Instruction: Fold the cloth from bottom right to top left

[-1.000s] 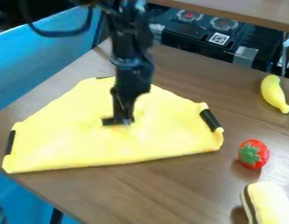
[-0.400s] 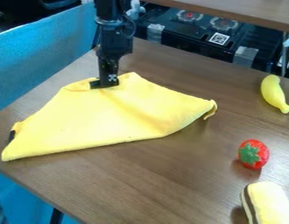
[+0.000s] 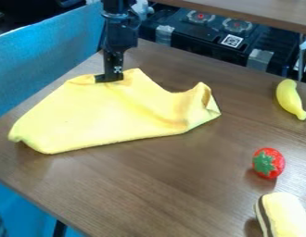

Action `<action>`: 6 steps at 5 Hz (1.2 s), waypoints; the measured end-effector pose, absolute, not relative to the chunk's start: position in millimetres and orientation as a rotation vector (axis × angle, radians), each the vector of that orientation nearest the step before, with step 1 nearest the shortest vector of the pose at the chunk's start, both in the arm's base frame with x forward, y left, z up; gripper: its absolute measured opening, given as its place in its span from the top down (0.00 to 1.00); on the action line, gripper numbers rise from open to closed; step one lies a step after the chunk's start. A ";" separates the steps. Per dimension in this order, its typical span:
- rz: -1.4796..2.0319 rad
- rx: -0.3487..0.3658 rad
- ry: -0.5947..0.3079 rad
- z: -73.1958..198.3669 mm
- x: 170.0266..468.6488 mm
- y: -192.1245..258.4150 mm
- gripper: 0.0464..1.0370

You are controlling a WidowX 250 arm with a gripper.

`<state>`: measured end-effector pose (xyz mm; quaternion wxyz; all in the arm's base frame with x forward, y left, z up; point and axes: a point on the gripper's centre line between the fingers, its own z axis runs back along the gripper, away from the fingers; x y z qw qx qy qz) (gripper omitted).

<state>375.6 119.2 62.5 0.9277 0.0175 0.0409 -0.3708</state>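
Observation:
The black gripper hangs down at the upper left of the table, low at the back edge of the yellow cloth. It is shut on the cloth, which bunches and creases around the fingertips. Spread in a wide, folded shape, the cloth runs from the left side of the table to the middle. Its right end stands up in a crumpled peak, and its lower left end is rounded. What lies under its top layer is hidden.
On the wooden table, a yellow banana lies at the right, a red strawberry below it and a cream-coloured toy in the lower right corner. A blue barrier borders the left side.
The gripper has moved up and slightly left, toward the table's back edge. The cloth has been dragged along; its left and lower edges have shifted up, and its right end has drawn in and crumpled.

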 end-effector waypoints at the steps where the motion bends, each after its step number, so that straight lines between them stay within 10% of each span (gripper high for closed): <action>1: -0.767 0.047 0.094 55.3 384.8 124.3 0.96; 5: -0.807 0.047 0.051 46.4 395.1 130.2 0.04; 6: -0.793 0.043 -0.009 65.0 392.6 131.4 0.04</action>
